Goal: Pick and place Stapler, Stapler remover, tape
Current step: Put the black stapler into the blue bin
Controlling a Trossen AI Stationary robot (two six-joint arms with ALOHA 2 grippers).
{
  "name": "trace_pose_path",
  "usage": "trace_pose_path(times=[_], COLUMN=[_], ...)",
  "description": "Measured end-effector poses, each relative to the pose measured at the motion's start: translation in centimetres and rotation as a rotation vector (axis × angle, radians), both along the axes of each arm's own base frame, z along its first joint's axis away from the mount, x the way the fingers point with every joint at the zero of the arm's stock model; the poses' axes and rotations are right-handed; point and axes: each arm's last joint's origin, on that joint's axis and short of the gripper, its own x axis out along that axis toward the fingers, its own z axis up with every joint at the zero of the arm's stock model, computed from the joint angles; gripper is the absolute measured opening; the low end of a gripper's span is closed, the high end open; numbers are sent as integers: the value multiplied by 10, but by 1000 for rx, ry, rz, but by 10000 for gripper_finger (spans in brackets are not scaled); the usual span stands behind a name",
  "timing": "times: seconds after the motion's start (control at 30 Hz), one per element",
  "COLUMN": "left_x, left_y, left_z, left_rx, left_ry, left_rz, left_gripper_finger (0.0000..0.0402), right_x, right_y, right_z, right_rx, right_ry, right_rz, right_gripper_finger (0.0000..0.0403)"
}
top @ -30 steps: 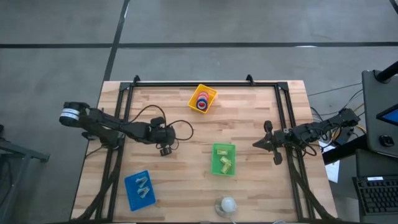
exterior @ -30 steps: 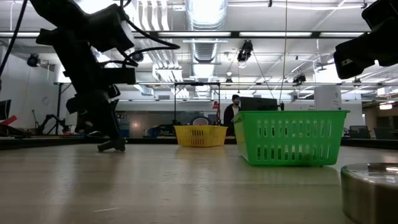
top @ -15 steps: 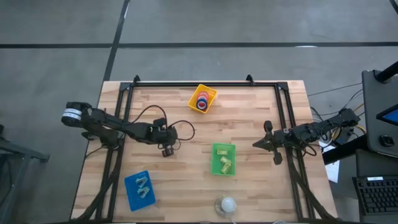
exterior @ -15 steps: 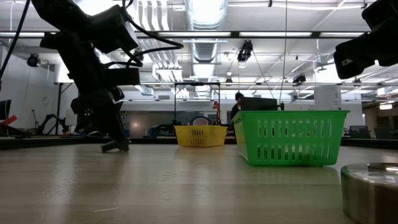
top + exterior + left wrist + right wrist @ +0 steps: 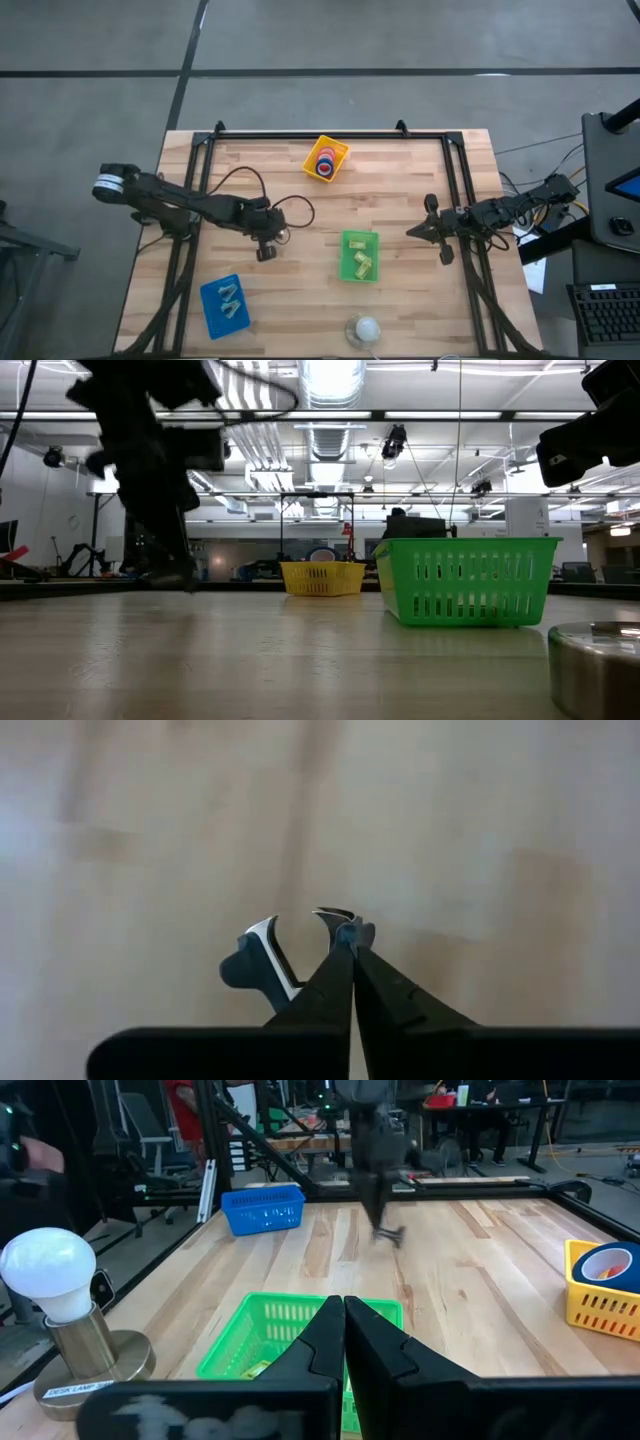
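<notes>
Wooden table point(image 5: 300, 290) from above, three small bins on it. Left gripper point(image 5: 264, 252) low over the middle-left boards, fingers point(image 5: 385, 985) pressed together, pinching a remover point(image 5: 262, 958) by one claw at the very tips. Rest of the remover hanging out to one side: dark body, bright metal claw.

Right gripper point(image 5: 415, 232) waiting at the right edge, fully closed, holding nothing.

Blue bin point(image 5: 224, 303) at the near-left corner, two small pale pieces inside; probably where the remover belongs. Green bin point(image 5: 359, 256) right of centre. Yellow bin point(image 5: 325, 159) at the far edge, with tape point(image 5: 326, 163) inside.

Likely light and stiff, smooth metal, sprung. So thin a pinch apt to let it swivel or slip; safer taken across the dark body.
</notes>
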Motion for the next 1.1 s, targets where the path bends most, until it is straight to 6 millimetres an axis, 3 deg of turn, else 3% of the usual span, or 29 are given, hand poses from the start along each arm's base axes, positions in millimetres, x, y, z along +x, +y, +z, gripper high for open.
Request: trace_pose_path(times=[0.27, 0.37, 0.53, 0.77, 1.1], left_x=[-13, -28, -64, -103, -113], left_y=[-44, -68, -106, -135, -141], left_z=[58, 79, 97, 92, 60], left_rx=[-364, -481, -604, -574, -597], left_ry=[-72, -94, -97, -66, 100], left_rz=[-116, -125, -77, 59, 202], left_gripper_finger=[6, 4, 7, 7, 8], right_x=[0, 0, 0, 0, 0], right_y=[0, 0, 0, 0, 0], right_z=[0, 0, 0, 0, 0], right_rx=[0, 0, 0, 0, 0], right_ry=[0, 0, 0, 0, 0], right_rz=[-1, 0, -1, 0, 0], right_gripper_finger=[8, 8, 8, 8, 8])
